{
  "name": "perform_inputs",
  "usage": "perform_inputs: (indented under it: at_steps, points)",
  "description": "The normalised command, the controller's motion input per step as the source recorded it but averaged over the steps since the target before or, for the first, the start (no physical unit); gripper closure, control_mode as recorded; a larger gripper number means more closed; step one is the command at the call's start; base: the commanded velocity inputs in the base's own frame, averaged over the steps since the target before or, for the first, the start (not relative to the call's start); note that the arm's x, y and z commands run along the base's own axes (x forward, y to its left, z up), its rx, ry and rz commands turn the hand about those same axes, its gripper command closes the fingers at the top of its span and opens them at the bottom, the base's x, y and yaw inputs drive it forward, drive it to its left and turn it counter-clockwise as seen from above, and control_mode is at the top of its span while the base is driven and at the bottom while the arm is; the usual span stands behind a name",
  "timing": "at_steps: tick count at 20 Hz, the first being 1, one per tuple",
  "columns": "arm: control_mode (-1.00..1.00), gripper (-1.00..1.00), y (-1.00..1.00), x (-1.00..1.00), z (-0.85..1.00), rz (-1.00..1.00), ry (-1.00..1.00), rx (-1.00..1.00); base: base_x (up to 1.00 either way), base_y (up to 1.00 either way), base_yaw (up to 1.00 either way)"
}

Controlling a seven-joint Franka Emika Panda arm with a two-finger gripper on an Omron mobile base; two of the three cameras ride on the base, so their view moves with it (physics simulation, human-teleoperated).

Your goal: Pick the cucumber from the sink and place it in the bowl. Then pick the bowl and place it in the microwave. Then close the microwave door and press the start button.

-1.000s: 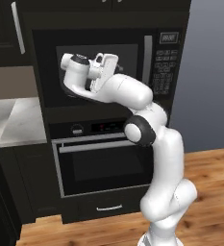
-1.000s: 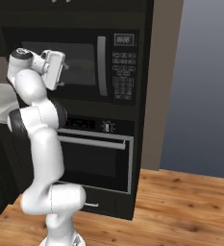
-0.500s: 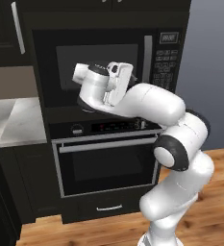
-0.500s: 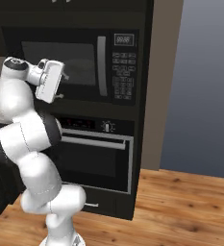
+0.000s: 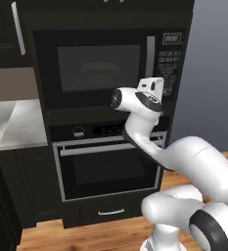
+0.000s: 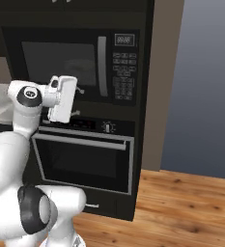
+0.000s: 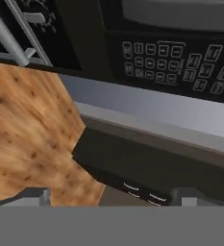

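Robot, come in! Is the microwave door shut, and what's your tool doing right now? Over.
Tool open, holding nothing, in front of the microwave. Microwave door shut. Keypad to the tool's right, nothing blocking it. Over.

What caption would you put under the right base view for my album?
White robot arm lowers its open gripper before the closed microwave door, beside the keypad, above the oven.
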Motion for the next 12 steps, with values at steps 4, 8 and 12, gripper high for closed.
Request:
perform_inputs:
  at_steps: [4, 8, 12]
  points:
    - [-1.00, -1.00, -0.82, 0.23, -0.01, 0.46, -0.04, 0.03, 0.00, 0.00, 0.00]
    - [-1.00, -1.00, -0.36, 0.34, -0.09, 0.53, 0.05, 0.12, 0.00, 0.00, 0.00]
    - [-1.00, -1.00, 0.00, 0.29, 0.00, 0.54, 0.23, 0.21, 0.00, 0.00, 0.00]
